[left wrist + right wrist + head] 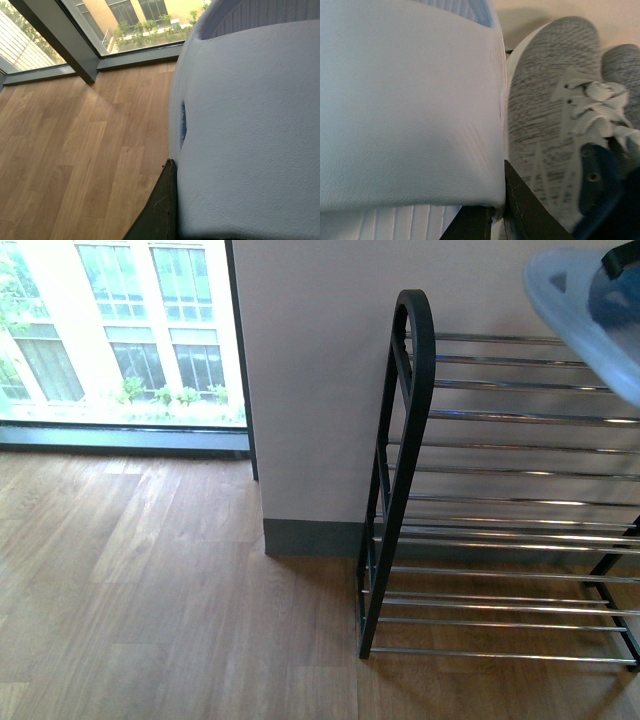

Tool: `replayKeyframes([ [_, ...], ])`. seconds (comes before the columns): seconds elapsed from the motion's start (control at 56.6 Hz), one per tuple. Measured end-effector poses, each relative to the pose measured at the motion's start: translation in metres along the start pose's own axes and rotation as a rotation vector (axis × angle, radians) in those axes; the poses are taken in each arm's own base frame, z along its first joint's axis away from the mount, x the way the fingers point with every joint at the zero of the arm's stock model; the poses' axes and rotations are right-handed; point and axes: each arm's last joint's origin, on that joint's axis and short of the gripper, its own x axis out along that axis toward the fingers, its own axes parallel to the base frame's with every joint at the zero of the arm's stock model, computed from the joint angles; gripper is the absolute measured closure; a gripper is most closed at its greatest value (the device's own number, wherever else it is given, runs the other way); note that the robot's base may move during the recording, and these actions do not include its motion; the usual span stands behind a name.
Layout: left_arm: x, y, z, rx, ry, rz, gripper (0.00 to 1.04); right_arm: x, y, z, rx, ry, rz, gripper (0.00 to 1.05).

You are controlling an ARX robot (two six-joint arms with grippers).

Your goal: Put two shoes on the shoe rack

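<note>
The shoe rack [410,440], with black arched side frames and chrome bars, stands against the wall at the right of the front view. A pale blue slide [585,315] hangs above its top tier at the upper right. In the left wrist view my left gripper [185,190] is shut on a pale blue slide [250,125]; one dark finger [160,210] presses its side. My right gripper [497,200] is shut on a pale blue slide [405,100]. Close beside it lie two grey knit sneakers [545,115], the second [622,70] further off. What they rest on is hidden.
Wooden floor [150,590] spreads left of the rack. A floor-to-ceiling window [120,330] fills the back left, with a dark frame post [55,35] and a grey skirting board [310,538] along the beige wall.
</note>
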Motion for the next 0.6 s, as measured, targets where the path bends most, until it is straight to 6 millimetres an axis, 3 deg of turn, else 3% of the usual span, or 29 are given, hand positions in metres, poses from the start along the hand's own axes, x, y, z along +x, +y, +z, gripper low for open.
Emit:
replayKeyframes([
  [0.177, 0.000, 0.000, 0.000, 0.000, 0.000, 0.000, 1.03, 0.018, 0.014, -0.005, -0.005, 0.047, -0.009, 1.03],
  [0.601, 0.000, 0.000, 0.000, 0.000, 0.000, 0.000, 1.03, 0.036, 0.011, -0.007, 0.032, 0.069, -0.084, 1.03],
])
